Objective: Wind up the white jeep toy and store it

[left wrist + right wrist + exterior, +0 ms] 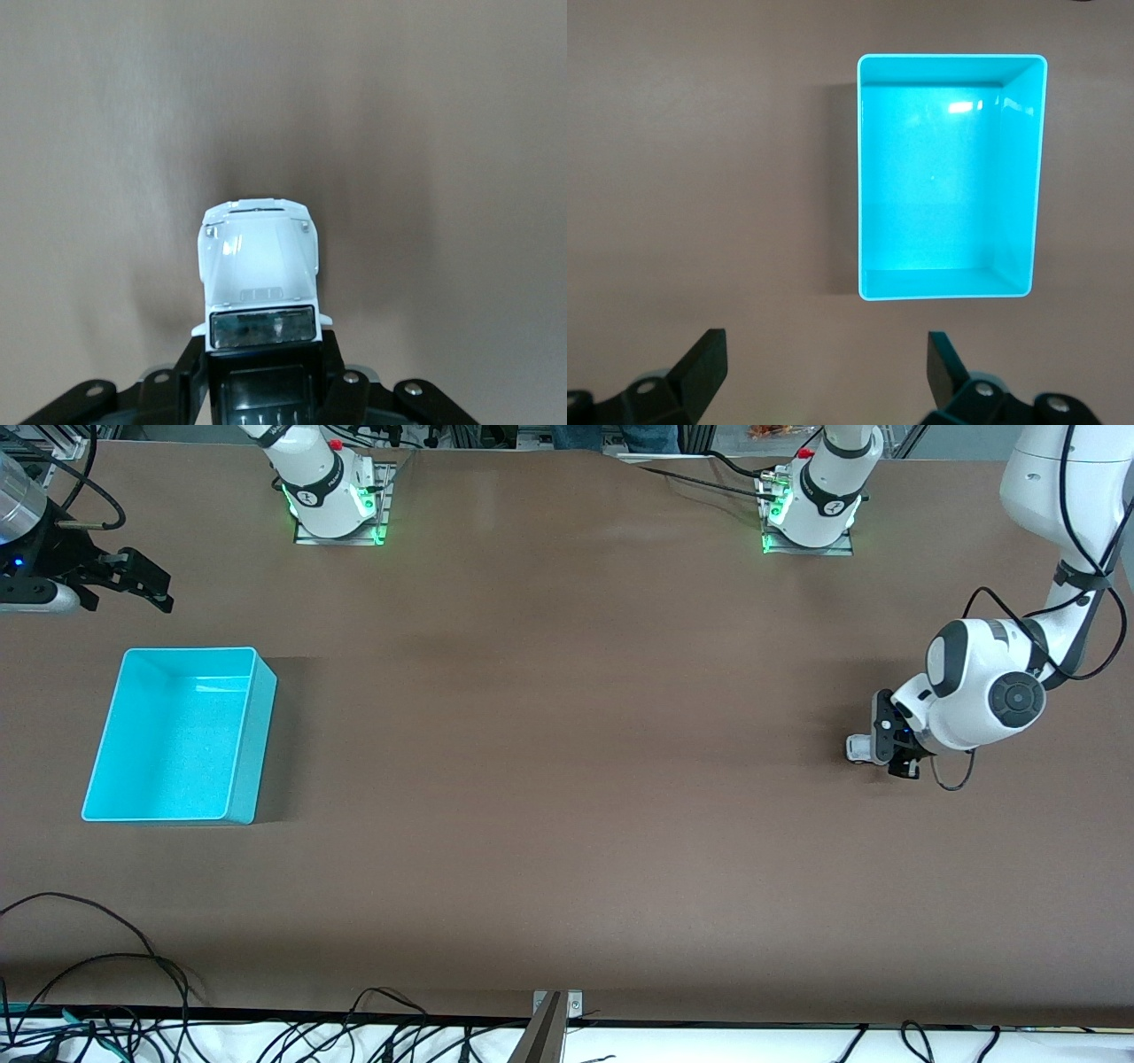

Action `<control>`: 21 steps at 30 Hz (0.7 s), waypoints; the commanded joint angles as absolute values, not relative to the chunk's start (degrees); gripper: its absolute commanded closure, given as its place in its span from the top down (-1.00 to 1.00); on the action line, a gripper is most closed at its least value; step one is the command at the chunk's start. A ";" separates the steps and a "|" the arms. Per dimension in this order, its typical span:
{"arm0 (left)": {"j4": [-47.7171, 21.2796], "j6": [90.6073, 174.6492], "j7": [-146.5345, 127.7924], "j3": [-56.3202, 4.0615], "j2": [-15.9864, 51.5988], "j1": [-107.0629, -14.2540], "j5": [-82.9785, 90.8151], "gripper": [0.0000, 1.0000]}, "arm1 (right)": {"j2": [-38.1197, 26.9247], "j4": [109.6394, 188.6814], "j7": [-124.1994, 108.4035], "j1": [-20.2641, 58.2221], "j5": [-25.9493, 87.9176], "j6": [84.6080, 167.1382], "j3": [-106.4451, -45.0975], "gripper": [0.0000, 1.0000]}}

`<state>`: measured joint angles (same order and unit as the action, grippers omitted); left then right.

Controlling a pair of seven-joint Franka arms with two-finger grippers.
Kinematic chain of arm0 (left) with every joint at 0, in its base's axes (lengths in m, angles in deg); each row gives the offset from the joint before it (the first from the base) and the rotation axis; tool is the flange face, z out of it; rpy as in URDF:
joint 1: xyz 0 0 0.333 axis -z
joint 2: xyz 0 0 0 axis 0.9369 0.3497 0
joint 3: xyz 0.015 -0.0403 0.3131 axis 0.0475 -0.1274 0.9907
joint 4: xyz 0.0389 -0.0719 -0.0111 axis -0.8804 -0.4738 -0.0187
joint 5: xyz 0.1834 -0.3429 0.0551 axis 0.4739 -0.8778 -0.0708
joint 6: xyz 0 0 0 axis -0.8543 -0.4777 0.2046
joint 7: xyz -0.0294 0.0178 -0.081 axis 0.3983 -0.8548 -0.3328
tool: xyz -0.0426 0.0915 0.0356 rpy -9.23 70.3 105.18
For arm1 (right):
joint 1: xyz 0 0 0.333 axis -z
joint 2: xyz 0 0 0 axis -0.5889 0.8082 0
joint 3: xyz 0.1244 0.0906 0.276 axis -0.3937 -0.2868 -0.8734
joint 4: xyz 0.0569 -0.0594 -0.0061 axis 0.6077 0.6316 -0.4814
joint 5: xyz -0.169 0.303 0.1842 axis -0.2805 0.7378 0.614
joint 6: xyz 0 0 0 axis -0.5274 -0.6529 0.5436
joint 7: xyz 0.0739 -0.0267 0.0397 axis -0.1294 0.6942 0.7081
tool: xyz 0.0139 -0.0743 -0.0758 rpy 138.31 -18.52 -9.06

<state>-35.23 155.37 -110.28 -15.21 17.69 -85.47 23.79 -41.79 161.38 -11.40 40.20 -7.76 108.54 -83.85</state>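
The white jeep toy (856, 747) rests on the brown table at the left arm's end. In the left wrist view its white hood (259, 257) points away from the camera and its black rear sits between the fingers. My left gripper (891, 749) is down at the table, shut on the jeep's rear (263, 359). My right gripper (142, 584) is open and empty, up in the air beside the cyan bin (190, 652) at the right arm's end. The right wrist view shows the bin (860, 177) with nothing in it, and the open gripper (828, 359).
Both arm bases (337, 496) stand along the table edge farthest from the front camera. Loose black cables (106, 965) lie at the edge nearest that camera. A wide stretch of bare brown table (567, 762) lies between the jeep and the bin.
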 commanded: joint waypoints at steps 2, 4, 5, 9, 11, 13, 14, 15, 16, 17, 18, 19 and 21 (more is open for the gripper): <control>-35.59 155.47 -111.53 -15.45 19.69 -89.22 22.49 -0.64 | -41.37 160.09 -11.35 40.03 -8.23 107.55 -83.68 1.00; -35.59 155.47 -112.84 -15.45 19.69 -89.83 22.58 -0.64 | -41.37 160.09 -11.35 40.03 -8.23 107.55 -83.68 1.00; -35.50 155.47 -113.81 -15.45 19.69 -90.18 22.58 -0.63 | -41.37 160.09 -11.43 40.03 -8.23 107.55 -83.68 1.00; -35.32 155.47 -115.75 -15.45 19.78 -91.24 22.58 -0.62 | -41.37 160.09 -11.35 40.03 -8.23 107.55 -83.68 1.00; -35.41 155.47 -116.19 -15.45 19.78 -91.94 22.75 -0.61 | -41.37 160.09 -11.35 40.03 -8.23 107.55 -83.68 1.00; -35.41 155.47 -117.42 -15.45 19.78 -93.17 22.75 -0.60 | -41.37 160.09 -11.35 40.03 -8.23 107.55 -83.68 1.00; -35.41 155.47 -117.86 -15.45 19.78 -93.52 22.75 -0.60 | -41.37 160.09 -11.43 40.03 -8.23 107.55 -83.68 1.00; -35.32 155.47 -118.38 -15.45 19.78 -94.05 22.75 -0.60 | -41.37 160.09 -11.35 40.03 -8.23 107.55 -83.68 1.00; -35.32 155.47 -118.65 -15.36 19.78 -94.40 22.75 -0.60 | -41.37 160.09 -11.35 40.03 -8.23 107.55 -83.68 1.00; -35.32 155.47 -118.91 -15.36 19.78 -94.75 22.93 -0.60 | -41.37 160.09 -11.35 40.03 -8.23 107.55 -83.68 1.00; -35.32 155.47 -119.35 -15.36 19.78 -95.28 23.02 -0.60 | -41.37 160.09 -11.43 40.03 -8.23 107.55 -83.68 1.00; -35.32 155.47 -119.88 -15.36 19.78 -95.81 23.02 -0.60 | -41.37 160.09 -11.35 40.03 -8.23 107.55 -83.68 1.00; -35.32 155.47 -120.76 -15.36 19.87 -96.42 23.10 -0.60 | -41.37 160.09 -11.43 40.03 -8.23 107.55 -83.68 1.00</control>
<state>-34.88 155.79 -116.81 -15.26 17.95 -93.63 23.78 -41.78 161.38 -11.40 40.20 -7.76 108.54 -83.84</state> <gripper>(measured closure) 0.480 0.000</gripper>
